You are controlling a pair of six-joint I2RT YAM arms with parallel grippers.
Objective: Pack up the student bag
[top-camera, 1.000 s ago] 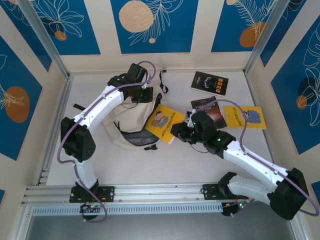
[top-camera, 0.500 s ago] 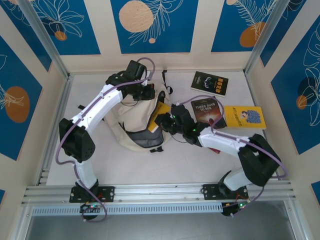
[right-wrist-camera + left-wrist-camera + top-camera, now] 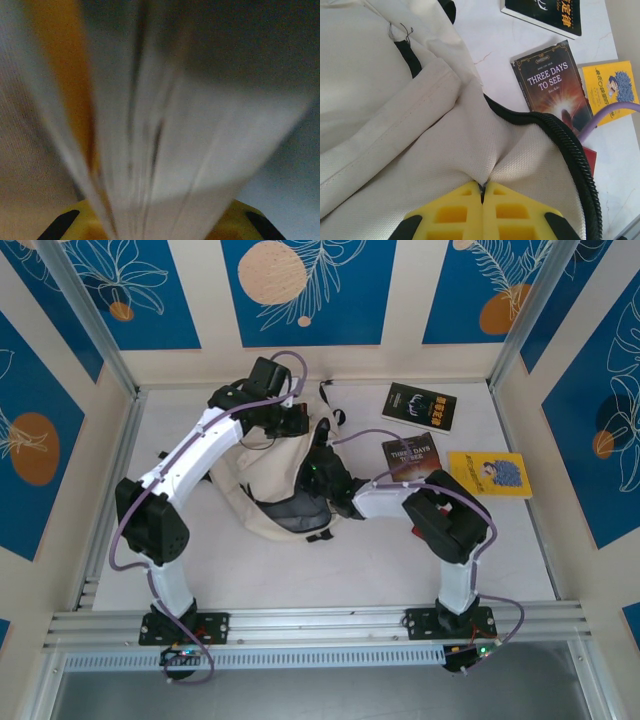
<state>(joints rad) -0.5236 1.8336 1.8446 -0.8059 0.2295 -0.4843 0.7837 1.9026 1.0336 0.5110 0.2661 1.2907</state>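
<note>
The student bag [image 3: 248,490], cream canvas with black zipper lines, lies left of the table's middle with its mouth gaping toward the right. At the bag's far edge my left gripper [image 3: 290,424] is shut on a pinch of the canvas [image 3: 470,150] just beside the zipper [image 3: 570,145], the yellow fingertips [image 3: 462,200] pressed together. My right gripper [image 3: 318,472] reaches into the bag's mouth, shut on a book. In the right wrist view its blurred page edges and orange-yellow cover [image 3: 165,125] rise between the yellow fingers [image 3: 75,217], with cream canvas on the left.
Four books lie on the table right of the bag: a black one with yellow characters [image 3: 419,405], "Three Days to See" [image 3: 412,455], a yellow one [image 3: 490,474] and a partly hidden red one. The right arm's elbow [image 3: 445,520] is folded over the table's right part. Walls enclose three sides.
The right arm swung left, carrying the yellow book from beside the bag into its mouth. The left gripper kept its pinch on the canvas and shifted slightly.
</note>
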